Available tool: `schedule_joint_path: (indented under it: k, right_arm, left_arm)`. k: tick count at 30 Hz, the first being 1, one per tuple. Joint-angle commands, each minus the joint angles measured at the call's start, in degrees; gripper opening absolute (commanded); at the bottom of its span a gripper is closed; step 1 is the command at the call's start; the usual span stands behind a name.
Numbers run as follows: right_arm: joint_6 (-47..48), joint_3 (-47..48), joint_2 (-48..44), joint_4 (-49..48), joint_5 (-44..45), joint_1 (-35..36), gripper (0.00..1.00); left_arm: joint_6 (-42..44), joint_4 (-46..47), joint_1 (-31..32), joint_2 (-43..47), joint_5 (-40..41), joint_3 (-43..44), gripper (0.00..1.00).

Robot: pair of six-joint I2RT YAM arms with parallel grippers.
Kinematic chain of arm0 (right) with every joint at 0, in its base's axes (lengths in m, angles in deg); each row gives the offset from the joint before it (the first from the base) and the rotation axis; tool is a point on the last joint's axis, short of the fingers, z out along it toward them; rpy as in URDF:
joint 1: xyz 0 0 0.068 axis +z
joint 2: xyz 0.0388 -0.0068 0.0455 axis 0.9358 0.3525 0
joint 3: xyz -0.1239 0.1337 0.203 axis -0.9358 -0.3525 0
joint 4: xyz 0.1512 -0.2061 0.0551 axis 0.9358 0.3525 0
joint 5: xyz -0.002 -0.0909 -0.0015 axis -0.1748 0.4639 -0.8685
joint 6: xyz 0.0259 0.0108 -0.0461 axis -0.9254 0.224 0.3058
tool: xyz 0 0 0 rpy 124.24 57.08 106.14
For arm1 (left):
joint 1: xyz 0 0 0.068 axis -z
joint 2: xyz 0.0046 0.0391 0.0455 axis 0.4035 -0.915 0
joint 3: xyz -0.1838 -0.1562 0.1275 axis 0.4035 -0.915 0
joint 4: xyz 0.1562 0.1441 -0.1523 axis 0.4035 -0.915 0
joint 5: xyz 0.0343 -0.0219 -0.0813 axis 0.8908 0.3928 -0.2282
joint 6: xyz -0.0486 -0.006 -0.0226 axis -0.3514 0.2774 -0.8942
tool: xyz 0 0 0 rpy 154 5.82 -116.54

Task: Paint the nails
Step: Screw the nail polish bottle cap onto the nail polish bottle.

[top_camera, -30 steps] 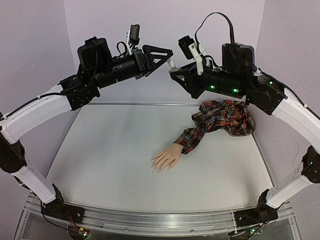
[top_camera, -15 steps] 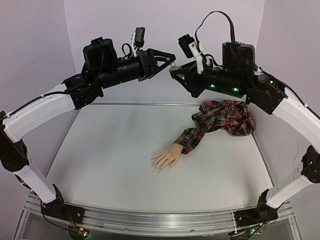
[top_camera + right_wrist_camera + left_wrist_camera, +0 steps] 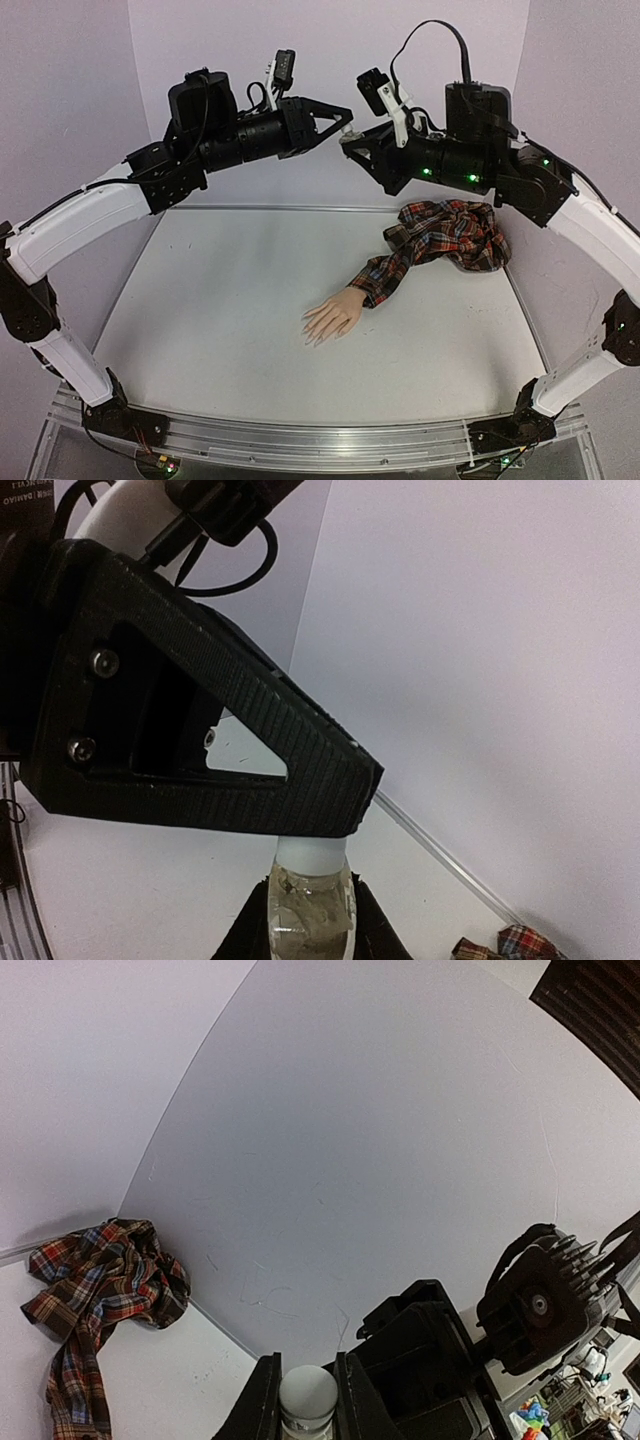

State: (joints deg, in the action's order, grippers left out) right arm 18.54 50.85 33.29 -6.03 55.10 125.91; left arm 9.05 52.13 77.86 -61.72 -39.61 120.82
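Skin-coloured and life-size, the hand (image 3: 332, 316) lies palm down near the middle of the table (image 3: 200, 330), its fingers close together and pointing toward 8 o'clock. We can see the nails (image 3: 312, 336) only as tiny pale tips at that 8 o'clock end. From above they are too small for us to tell whether any of them carries polish. A red plaid sleeve (image 3: 392, 272) covers the wrist and runs off toward 2 o'clock, where it joins the crumpled shirt (image 3: 452, 235) heaped in the far right corner.

Both arms are raised high above the table and meet in the air at 12 o'clock, well apart from the hand. We see the right gripper (image 3: 348, 146) closed on a small clear bottle (image 3: 311, 908), which stands upright between its two fingers. The bottle's white cap (image 3: 307, 1392) sticks out above them. The left gripper (image 3: 346, 113) comes in from the 9 o'clock side with its jaws drawn in tight on that cap, a black finger pressed against each side of it. In the right wrist view, one ribbed black left finger (image 3: 250, 750) lies across the top of the cap. Neither gripper touches the hand or the nails.
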Motion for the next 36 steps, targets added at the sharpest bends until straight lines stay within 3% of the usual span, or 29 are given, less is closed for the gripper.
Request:
schedule_joint_path:
  k: [1, 5, 11, 17, 25, 31, 36]
  right_arm:
    - [-0.17, 4.39, -0.13, -0.65, -2.75, 0.41, 0.0]
    - [-0.89, 7.07, -0.08, 1.9, -6.89, 0.24, 0.0]
    - [-4.56, 11.45, 1.14, 3.9, -13.9, -1.37, 0.0]
    - [-8.18, 11.34, 0.19, 0.73, -23.84, -3.66, 0.0]
    - [-11.71, 8.44, -2.5, -5.27, -44.38, -7.99, 0.0]
    - [-16.01, 8.48, -2.5, -10.55, -63.45, -9.5, 0.0]
    - [-22.51, 10.43, 0.1, -16.76, -74.38, -9.56, 0.0]
  left_arm:
    - [4.7, -5.29, 1.01, -1.53, -4.31, 4.84, 0.0]
    - [8.45, -10.41, 2.47, -2.34, -4.6, 6.14, 0.0]
    - [12.37, -7.01, 4.16, -0.87, -3.39, 2.08, 0.0]
    - [12.66, 3.04, 4.21, 0.73, -7.66, -4.54, 0.0]
    - [13.27, 5.58, 4.21, -1.97, -26.64, -3.36, 0.0]
    - [7.95, 8.69, 4.21, -6.3, -46.19, 0.01, 0.0]
    - [9.01, 6.1, 4.23, -8.37, -53.67, 1.51, 0.0]
